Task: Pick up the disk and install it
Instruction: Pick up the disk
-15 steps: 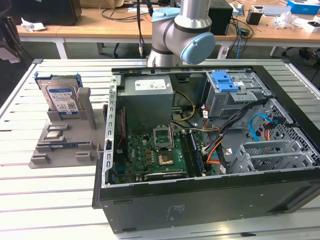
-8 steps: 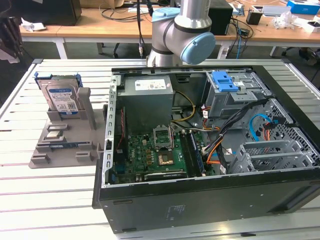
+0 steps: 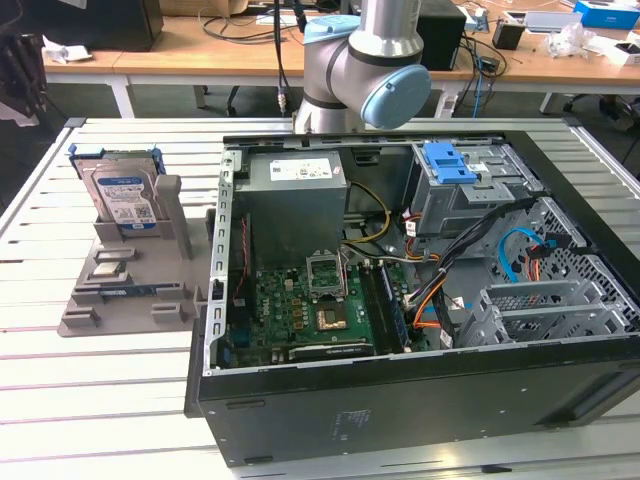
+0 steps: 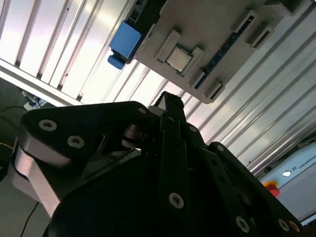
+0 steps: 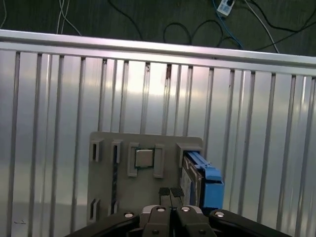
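The disk is a silver drive with a white-and-blue label in a blue frame. It stands on edge in a grey holder at the exterior view's left, beside the open computer case. In the first wrist view my gripper hangs well above the holder, fingertips pressed together with nothing between them, and the disk sits just off to one side. The second wrist view shows the shut gripper below the holder, with the disk's blue edge at its end.
A small square chip lies in a holder slot. The case holds a grey power-supply box, a green motherboard, a drive cage with a blue latch and loose cables. The ribbed metal table ends at a rail.
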You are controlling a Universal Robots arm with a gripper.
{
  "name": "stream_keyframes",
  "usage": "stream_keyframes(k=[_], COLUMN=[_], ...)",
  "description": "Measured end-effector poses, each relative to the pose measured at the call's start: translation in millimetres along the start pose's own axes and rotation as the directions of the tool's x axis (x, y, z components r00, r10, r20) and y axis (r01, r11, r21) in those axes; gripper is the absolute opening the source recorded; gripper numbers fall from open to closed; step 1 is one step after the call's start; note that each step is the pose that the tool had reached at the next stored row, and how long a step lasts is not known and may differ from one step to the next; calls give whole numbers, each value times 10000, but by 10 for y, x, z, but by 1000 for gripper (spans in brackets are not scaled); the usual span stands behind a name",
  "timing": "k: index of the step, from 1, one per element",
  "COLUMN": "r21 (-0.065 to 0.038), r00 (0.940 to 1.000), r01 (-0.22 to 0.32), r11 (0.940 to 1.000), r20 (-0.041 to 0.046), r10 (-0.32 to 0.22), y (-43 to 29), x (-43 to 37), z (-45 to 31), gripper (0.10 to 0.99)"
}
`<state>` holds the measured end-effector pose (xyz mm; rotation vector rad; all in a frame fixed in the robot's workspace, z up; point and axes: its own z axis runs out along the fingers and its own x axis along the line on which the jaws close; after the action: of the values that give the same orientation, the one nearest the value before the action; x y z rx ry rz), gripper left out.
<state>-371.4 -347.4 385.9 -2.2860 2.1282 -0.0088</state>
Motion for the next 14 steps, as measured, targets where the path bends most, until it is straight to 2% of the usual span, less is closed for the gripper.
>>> stream_keyframes(k=[2,3,5,8,10,11,12,13,14], r21=[1,4,9,12,10,1,-1,-92,-233], r00=[9998,9989,9952,9916,9912,9898,9893,9892,9892], r01=[-174,-460,-974,-1296,-1323,-1415,-1447,-1452,-1454], r11=[9998,9989,9952,9916,9912,9899,9895,9894,9891], r20=[-3,-7,-16,-8,63,175,205,189,155], r10=[174,460,974,1296,1322,1414,1447,1453,1457], y=[0,0,0,0,0,0,0,-2,-6], x=[0,0,0,0,0,0,-1,0,1], z=[0,1,2,4,5,4,4,6,7], gripper=[106,106,106,106,106,106,106,106,106])
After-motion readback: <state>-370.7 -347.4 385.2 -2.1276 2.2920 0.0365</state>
